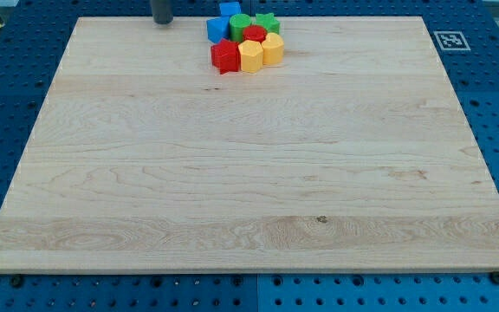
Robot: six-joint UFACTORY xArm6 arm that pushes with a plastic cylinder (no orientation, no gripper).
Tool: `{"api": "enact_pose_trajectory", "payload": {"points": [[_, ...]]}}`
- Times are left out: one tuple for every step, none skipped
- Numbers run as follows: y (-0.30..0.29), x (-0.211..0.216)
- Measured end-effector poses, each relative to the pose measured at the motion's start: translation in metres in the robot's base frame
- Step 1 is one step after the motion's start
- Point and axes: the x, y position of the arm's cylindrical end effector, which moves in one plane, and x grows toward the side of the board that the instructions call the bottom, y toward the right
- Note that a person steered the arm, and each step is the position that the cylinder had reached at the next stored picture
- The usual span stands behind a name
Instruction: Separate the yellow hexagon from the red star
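A tight cluster of blocks sits near the view's top edge of the wooden board (249, 173). The red star (225, 56) is at the cluster's lower left. A yellow block (251, 57) touches its right side, and a second yellow block (272, 48) touches that one. I cannot tell which of the two is the hexagon. My tip (161, 22) is at the view's top, to the left of the cluster and apart from every block. Only the rod's lower end shows.
Behind the yellow blocks are a red block (255, 35), a green block (240, 24), a green star (268, 22) and two blue blocks (218, 29) (230, 9). A printed marker (450, 39) lies at the board's top right corner. Blue perforated table surrounds the board.
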Motion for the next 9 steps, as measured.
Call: {"api": "enact_pose_trajectory", "payload": {"points": [[0.013,0.001],[0.035,0.013],[0.065,0.036],[0.093,0.057],[0.116,0.082],[0.142,0.114],[0.151,0.142],[0.152,0.156],[0.173,0.157]]}}
